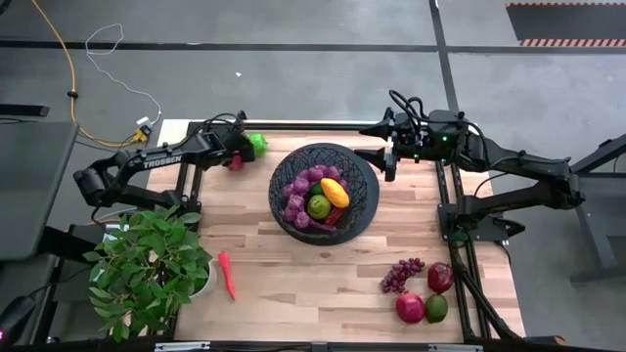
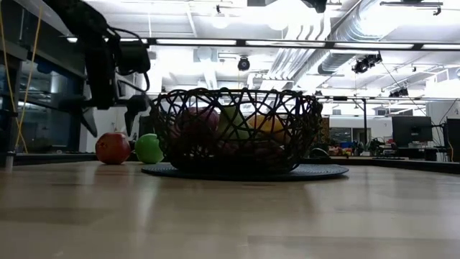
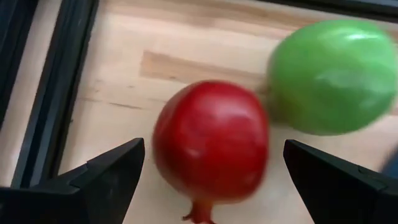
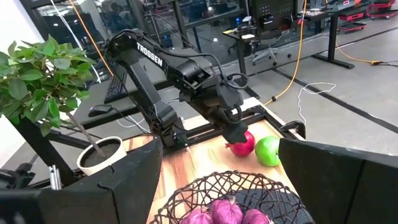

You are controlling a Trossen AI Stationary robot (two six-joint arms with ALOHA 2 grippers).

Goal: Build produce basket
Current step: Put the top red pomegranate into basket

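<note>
The left gripper [image 3: 211, 180] stands wide open over the far left part of the table, its two dark fingers [image 3: 102, 177] on either side of a red pomegranate [image 3: 211, 142] without touching it. The fruit sits on the wood between them, its little crown pointing toward the camera. Just beside it lies a green apple [image 3: 333, 76], close enough that the two seem to touch (the contact itself is hard to make out). In the low view the same pair sits on the table left of the basket [image 2: 237, 129], with the left gripper [image 2: 111, 119] hanging above them.

The right gripper [image 1: 383, 156] hovers near the far right rim of the basket [image 1: 284, 176], its fingers apart and holding nothing; in its own wrist view the two fingers [image 4: 124, 186] frame the basket's mesh edge and the left arm beyond.

The basket rests on a dark round mat near the table's middle, toward the far side. Inside it are purple onions [image 1: 301, 188], a mango [image 1: 335, 192] and a green fruit [image 1: 319, 205].

Still on the table: a pepper [image 1: 228, 276] lies toward the near left, beside a potted plant [image 1: 147, 269]. At the near right corner sit a grape bunch [image 1: 401, 275], two red fruits [image 1: 440, 278] and a green one [image 1: 436, 308], well apart from the basket.
</note>
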